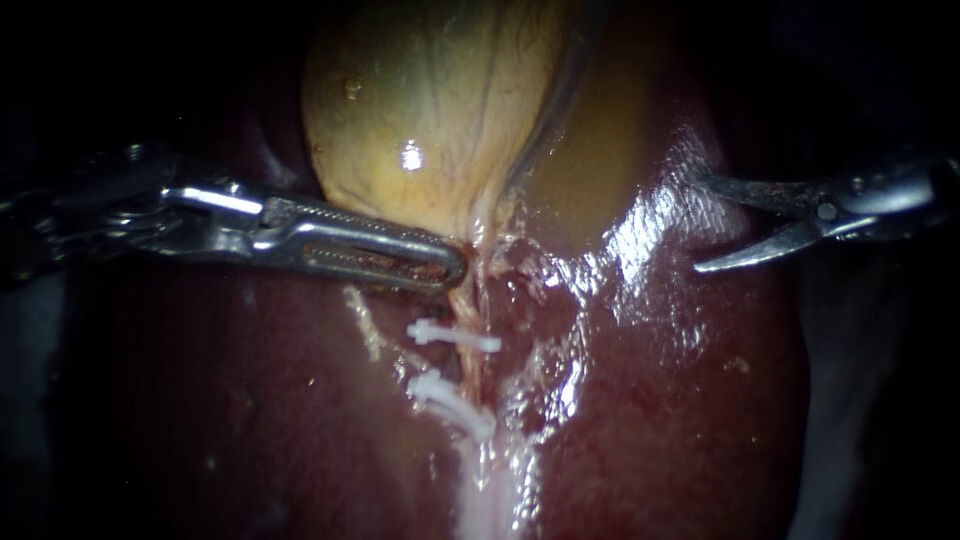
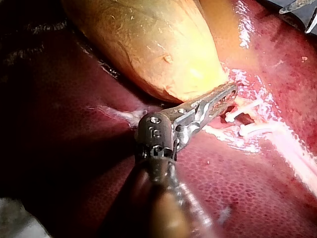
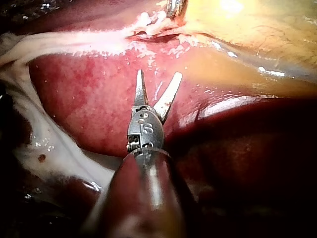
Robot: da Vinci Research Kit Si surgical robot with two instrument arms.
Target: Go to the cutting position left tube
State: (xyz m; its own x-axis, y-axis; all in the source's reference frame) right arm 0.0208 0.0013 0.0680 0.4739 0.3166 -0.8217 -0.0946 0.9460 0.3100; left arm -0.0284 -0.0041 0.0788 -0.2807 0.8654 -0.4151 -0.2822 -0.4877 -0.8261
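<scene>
The left instrument (image 1: 450, 268) has its end effector clamped on the neck of the gallbladder (image 1: 420, 120), just above the tube (image 1: 478, 365). The tube carries 2 white clips (image 1: 455, 336) and runs down across the liver (image 1: 680, 400). The right instrument (image 1: 702, 225) has its end effector spread wide and empty, over the liver and well apart from the tube.
</scene>
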